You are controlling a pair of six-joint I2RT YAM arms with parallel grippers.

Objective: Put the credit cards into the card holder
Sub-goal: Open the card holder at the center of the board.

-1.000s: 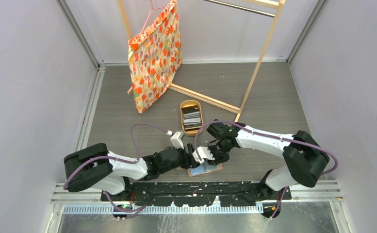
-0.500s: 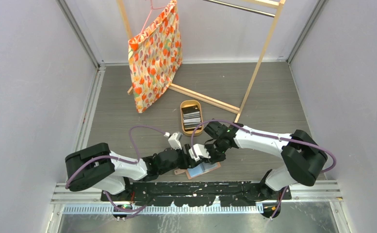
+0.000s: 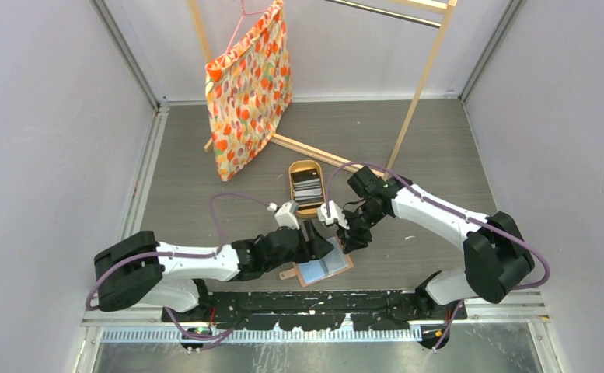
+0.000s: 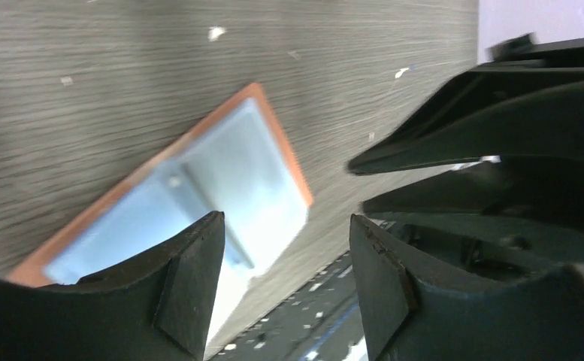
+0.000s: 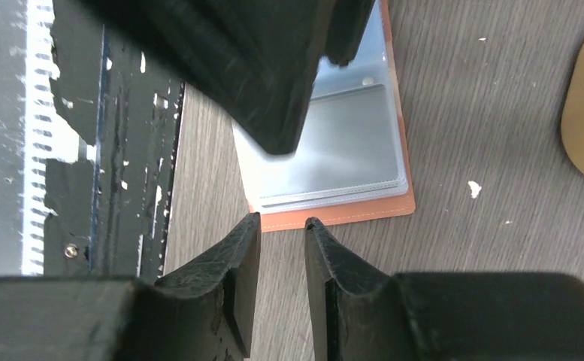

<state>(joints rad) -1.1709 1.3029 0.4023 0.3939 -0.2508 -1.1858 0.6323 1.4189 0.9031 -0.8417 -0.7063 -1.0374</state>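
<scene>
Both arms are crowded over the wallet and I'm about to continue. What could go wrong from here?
1. The left gripper and right gripper hang close together over the open card holder; a move by either could knock the other.
2. The card holder lies loose near the front edge of the table; a nudge from the jaws might slide it or fold it shut.

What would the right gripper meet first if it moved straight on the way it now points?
Probably the card holder: its salmon edge lies just ahead of the right gripper. Its height above the table is unclear.
</scene>
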